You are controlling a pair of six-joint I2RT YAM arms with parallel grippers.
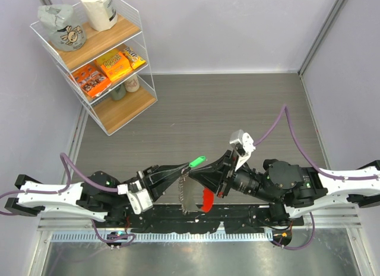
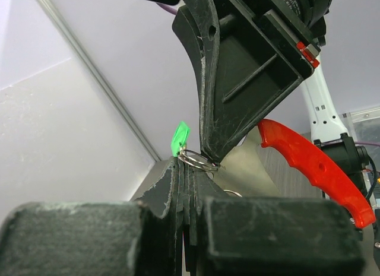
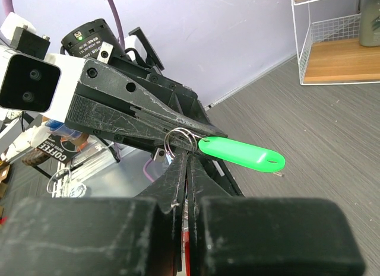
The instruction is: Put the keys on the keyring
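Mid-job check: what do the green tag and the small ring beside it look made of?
The green tag looks like glossy moulded plastic: uniform bright colour, soft sheen. The small ring is thin silvery wire coils, shiny, probably steel.

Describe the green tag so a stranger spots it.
At the near edge of the table, the left gripper and right gripper meet tip to tip. The green tag juts from there beside a silver ring, the only bright green piece; a red arc hangs below.
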